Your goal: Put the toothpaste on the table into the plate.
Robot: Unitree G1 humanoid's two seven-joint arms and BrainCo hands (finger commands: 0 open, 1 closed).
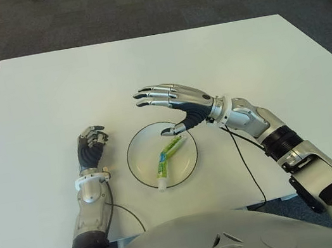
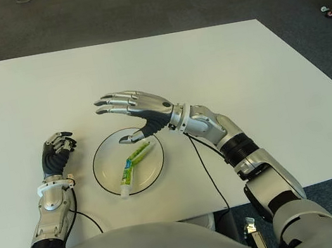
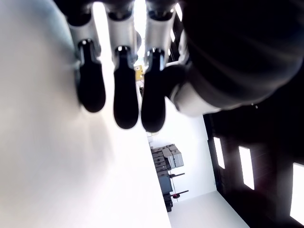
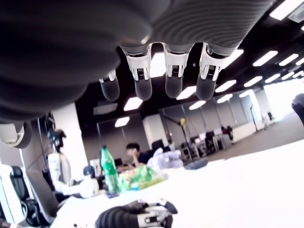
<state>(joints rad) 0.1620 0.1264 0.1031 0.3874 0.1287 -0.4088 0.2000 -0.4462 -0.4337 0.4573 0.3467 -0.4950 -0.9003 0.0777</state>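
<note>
Pretty much done: the toothpaste [image 1: 168,155] lies in the plate [image 1: 140,165]. Right hand [image 1: 172,103] hovers above it, fingers spread, holding nothing. Left hand [image 1: 91,145] sits curled beside the plate on the counter [image 1: 52,99].

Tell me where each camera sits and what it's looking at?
Left eye: on the head, looking down at the table, plate, toothpaste; both arms show.
Right eye: beside it, same scene.
Left wrist: on the left arm, at the curled left hand.
Right wrist: on the right arm, at the open right hand; the left hand is close by, below.
Shared: both eyes see both hands.
</note>
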